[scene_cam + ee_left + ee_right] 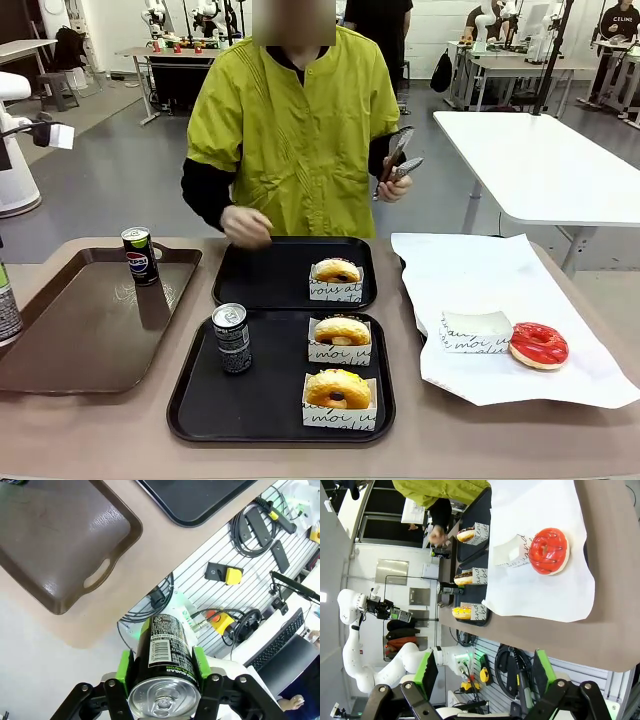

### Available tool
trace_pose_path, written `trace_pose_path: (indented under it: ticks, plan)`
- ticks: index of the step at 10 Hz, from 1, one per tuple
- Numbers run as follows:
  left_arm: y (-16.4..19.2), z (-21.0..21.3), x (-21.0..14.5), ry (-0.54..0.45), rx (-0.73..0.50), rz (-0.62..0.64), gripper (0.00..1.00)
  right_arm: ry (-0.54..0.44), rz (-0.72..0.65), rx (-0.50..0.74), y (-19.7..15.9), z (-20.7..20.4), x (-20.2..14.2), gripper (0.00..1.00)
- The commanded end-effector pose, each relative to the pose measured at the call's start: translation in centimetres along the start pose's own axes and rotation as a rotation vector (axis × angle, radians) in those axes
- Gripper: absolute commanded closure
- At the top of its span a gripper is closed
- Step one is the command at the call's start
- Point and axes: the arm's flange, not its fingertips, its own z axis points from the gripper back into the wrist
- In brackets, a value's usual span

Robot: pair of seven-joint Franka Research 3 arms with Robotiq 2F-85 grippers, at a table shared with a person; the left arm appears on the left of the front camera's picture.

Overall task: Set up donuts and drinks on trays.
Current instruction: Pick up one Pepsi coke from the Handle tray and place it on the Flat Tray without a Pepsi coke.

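My left gripper point(161, 666) is shut on a dark can point(167, 642), green pads on both its sides, off the near-left table edge; this can also peeks in at the picture's left edge point(7, 305). The near black tray point(200, 400) holds one can point(232, 338) and two boxed donuts point(341, 338) point(338, 397), one yellow and one chocolate. One boxed donut point(337, 280) sits on the far black tray point(260, 280). Another can point(139, 255) stands on the brown tray point(80, 330). My right gripper point(485, 675) hangs open and holds nothing, near the table's edge, facing a red donut point(550, 551).
White paper point(480, 275) covers the right of the table, with an empty white box point(475, 332) beside the red donut point(539, 345). The person across holds tongs point(400, 160) in one hand; the other hand point(245, 225) hovers at the far tray's back edge.
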Motion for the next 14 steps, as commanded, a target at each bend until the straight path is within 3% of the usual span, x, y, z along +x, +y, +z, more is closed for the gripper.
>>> trace_pose_path:
  ticks: [1, 14]
  plan:
    - [-0.10, 0.28, 0.10, -0.006, 0.008, 0.001, 0.42, -0.010, 0.015, 0.022, 0.00, -0.10, -0.03, 0.00]
    - [-0.10, 0.28, 0.10, -0.006, 0.008, 0.001, 0.42, -0.010, 0.015, 0.022, 0.00, -0.10, -0.03, 0.00]
